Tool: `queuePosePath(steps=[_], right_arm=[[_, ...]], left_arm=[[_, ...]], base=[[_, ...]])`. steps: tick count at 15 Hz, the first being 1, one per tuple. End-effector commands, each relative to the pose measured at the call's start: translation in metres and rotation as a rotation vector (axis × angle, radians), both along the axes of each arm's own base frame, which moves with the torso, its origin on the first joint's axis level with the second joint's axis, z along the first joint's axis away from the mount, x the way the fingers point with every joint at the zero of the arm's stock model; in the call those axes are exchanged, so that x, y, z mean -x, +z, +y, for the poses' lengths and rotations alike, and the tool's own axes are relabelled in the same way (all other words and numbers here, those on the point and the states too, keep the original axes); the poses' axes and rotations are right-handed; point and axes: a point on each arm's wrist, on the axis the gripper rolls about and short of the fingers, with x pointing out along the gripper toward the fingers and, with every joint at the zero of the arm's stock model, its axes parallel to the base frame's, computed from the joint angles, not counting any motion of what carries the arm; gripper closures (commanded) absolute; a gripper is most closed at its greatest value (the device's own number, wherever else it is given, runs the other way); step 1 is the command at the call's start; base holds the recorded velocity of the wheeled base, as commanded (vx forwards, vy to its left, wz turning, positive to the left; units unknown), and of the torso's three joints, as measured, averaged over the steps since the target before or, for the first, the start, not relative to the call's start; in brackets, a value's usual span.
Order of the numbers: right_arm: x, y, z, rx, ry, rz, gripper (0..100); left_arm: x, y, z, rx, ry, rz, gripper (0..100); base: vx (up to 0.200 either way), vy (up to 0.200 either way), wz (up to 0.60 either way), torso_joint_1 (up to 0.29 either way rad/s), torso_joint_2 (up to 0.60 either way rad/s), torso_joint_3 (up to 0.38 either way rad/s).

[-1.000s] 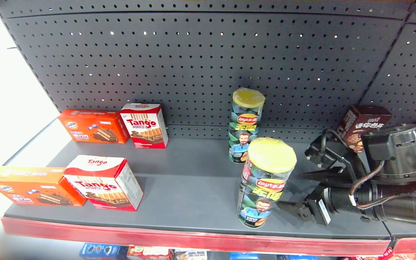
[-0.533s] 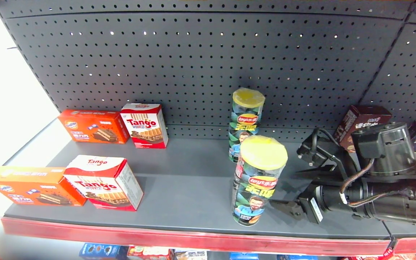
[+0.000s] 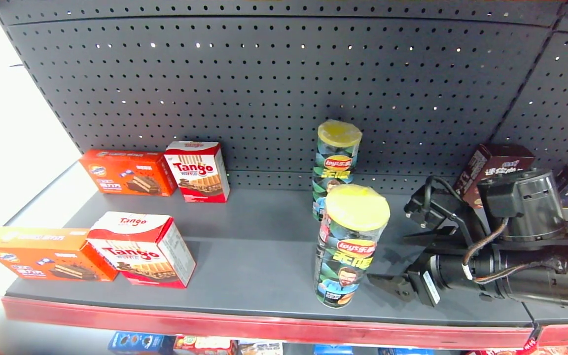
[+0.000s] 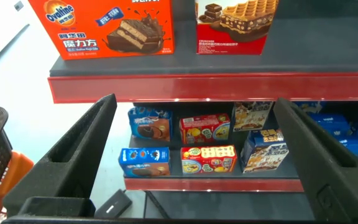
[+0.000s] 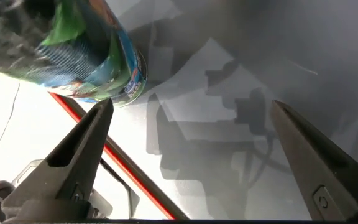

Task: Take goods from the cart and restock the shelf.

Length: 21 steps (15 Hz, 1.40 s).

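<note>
— What sits nearest?
— The left pincer (image 4: pixel 194 106), low in front of the shelving. Its two black fingers are spread wide with nothing between them. Past it, small colourful snack boxes (image 4: pixel 207 146) line the lower tiers.
— And on the dark grey metal shelf (image 3: pixel 254 256) with the red front lip?
— Along the front, from the left: a flat orange cardboard cake box (image 3: pixel 42 254) and, just beside it, a red-and-white cardboard wafer box (image 3: pixel 141 249). Well apart from them, a tall cylindrical chip can with a yellow plastic lid (image 3: pixel 350 246) stands upright near the lip.
— Is it gripped?
— No. The right pincer (image 5: pixel 191 118) lies low over the shelf just to the can's right, gaping wide and holding nothing. The can stands past one fingertip, outside the gap.
— Further back?
— A second yellow-lidded chip can (image 3: pixel 338 148) is directly behind the first. To the left is a second orange box (image 3: pixel 126 172) beside a second wafer box (image 3: pixel 197 171), and far right a dark brown carton (image 3: pixel 493 167). All stand near the black perforated back panel (image 3: pixel 264 88).
</note>
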Motion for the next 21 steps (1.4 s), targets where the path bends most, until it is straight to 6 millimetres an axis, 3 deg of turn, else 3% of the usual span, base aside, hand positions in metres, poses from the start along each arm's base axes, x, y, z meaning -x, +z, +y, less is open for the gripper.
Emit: queuePosePath(steps=[1, 8, 11, 13, 14, 17, 18, 21], right_arm=[[-0.004, -0.001, 0.006, 0.003, 0.012, 0.003, 0], [-0.005, 0.000, 0.006, -0.006, 0.006, -0.004, 0], [-0.009, 0.033, -0.029, -0.092, -0.119, -0.135, 0], [-0.002, 0.056, -0.054, -0.135, -0.196, -0.222, 0], [0.016, 0.077, -0.079, -0.171, -0.274, -0.315, 0], [0.078, 0.109, -0.123, -0.232, -0.414, -0.527, 0], [0.101, 0.108, -0.131, -0.244, -0.453, -0.578, 0], [0.180, 0.061, -0.145, -0.276, -0.487, -0.670, 0]], left_arm=[[0.000, 0.000, 0.000, 0.001, 0.000, 0.002, 0], [0.000, 0.000, 0.000, 0.001, 0.000, 0.000, 0], [0.000, 0.000, 0.000, 0.001, 0.000, 0.000, 0], [0.000, 0.000, 0.000, 0.001, 0.000, 0.000, 0], [0.000, 0.000, 0.000, -0.001, 0.000, 0.002, 0], [0.000, 0.000, 0.000, -0.001, 0.000, 0.002, 0], [0.000, 0.000, 0.000, -0.001, 0.000, 0.000, 0], [0.000, 0.000, 0.000, -0.002, 0.000, 0.000, 0]], base=[[0.000, 0.000, 0.00, 0.000, 0.00, 0.000], [0.000, 0.000, 0.00, 0.000, 0.00, 0.000], [0.000, 0.000, 0.00, 0.000, 0.00, 0.000], [0.000, 0.000, 0.00, 0.000, 0.00, 0.000], [0.000, 0.000, 0.00, 0.000, 0.00, 0.000], [0.000, 0.000, 0.00, 0.000, 0.00, 0.000], [0.000, 0.000, 0.00, 0.000, 0.00, 0.000], [0.000, 0.000, 0.00, 0.000, 0.00, 0.000]])
